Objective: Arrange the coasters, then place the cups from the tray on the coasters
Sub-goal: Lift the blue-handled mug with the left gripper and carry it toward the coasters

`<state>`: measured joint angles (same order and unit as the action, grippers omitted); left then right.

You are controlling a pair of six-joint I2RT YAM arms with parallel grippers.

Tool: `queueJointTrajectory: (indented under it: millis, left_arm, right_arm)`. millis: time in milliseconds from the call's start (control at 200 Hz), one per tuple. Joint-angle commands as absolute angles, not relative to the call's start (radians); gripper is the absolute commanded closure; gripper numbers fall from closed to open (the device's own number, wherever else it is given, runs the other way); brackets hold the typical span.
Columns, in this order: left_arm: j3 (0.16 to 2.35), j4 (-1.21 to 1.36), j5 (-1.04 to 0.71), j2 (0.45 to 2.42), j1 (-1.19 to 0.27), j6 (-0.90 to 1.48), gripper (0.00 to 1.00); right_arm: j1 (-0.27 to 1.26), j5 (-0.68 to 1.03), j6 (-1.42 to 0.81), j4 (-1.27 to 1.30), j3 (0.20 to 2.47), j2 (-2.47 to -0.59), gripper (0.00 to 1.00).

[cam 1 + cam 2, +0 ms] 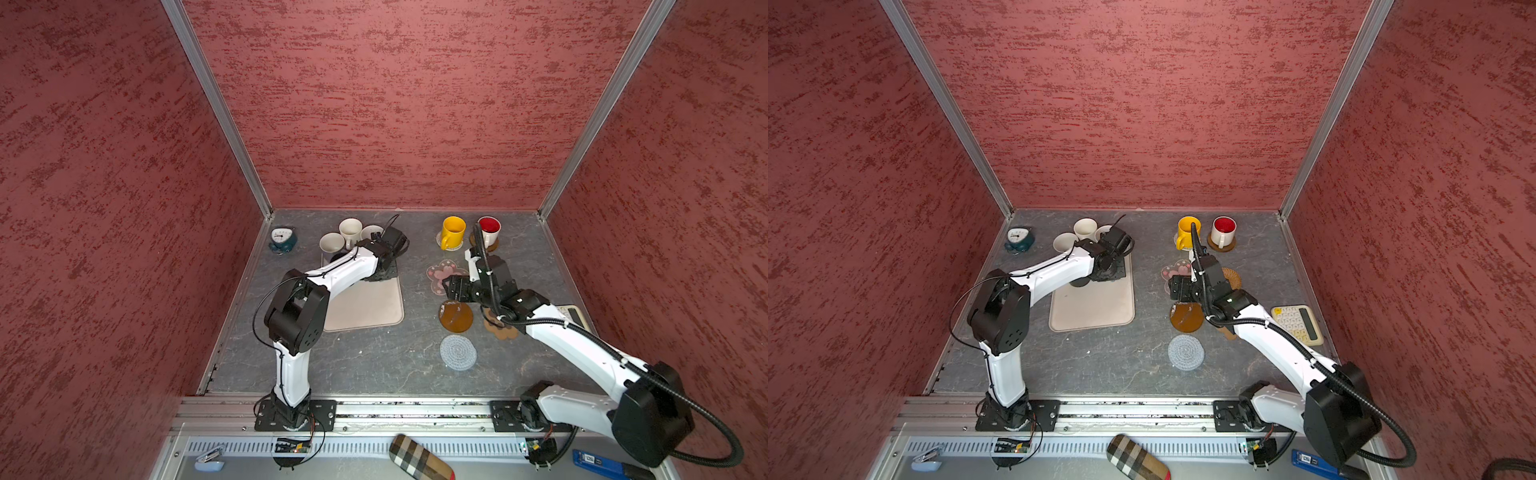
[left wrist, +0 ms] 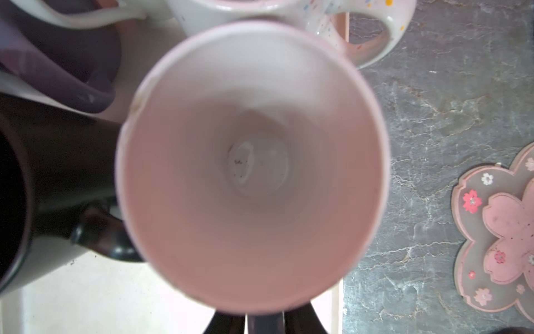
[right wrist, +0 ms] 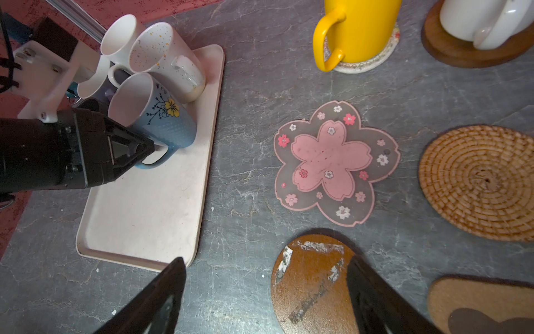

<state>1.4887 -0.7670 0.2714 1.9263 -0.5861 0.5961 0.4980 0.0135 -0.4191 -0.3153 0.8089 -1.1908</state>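
The left gripper (image 3: pixel 148 148) pinches the blue mug (image 3: pixel 167 127) by its handle, likely to lift it off the tray (image 3: pixel 144 208), while the right gripper (image 3: pixel 265 260) hovers, jaws spread, near the bare flower coaster (image 3: pixel 332 156).

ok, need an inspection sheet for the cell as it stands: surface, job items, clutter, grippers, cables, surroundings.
Surface: grey marbled tabletop, a few pale specks.
Job's things: yellow mug on cream coaster; red-lined mug on wooden disc; five mugs bunched on tray; flower coaster, rattan coaster, scuffed disc, paw-print coaster and crochet coaster bare.
Clutter: alarm clock, calculator.
Grippers: left gripper closed on blue mug handle; right gripper open, above the table beside the scuffed disc.
Cables: black conduit along right arm; thin cable looping at left elbow.
Surroundings: red textured walls, aluminium frame, plaid case in front.
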Motion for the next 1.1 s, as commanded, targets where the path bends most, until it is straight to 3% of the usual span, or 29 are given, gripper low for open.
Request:
queueJointTrajectory:
  millis: [0, 326, 827, 1092]
  left_arm:
    - [1.505, -0.782, 0.285, 1.948, -0.591, 0.586, 0.82]
    - [1.482, -0.784, 0.285, 1.932, -0.592, 0.577, 1.0]
    - [1.567, -0.817, 0.261, 1.84, -0.611, 0.394, 1.0]
    - [1.614, -0.728, 0.144, 1.798, -0.682, 0.23, 1.0]
  right_arm:
    - [0.484, 0.0, -0.411, -0.284, 0.799, -1.165, 0.12]
    - [0.479, 0.003, -0.413, -0.287, 0.801, -1.152, 0.12]
    - [0.42, 0.076, -0.445, -0.283, 0.832, -1.13, 0.07]
    - [0.32, 0.159, -0.486, -0.309, 0.841, -1.055, 0.01]
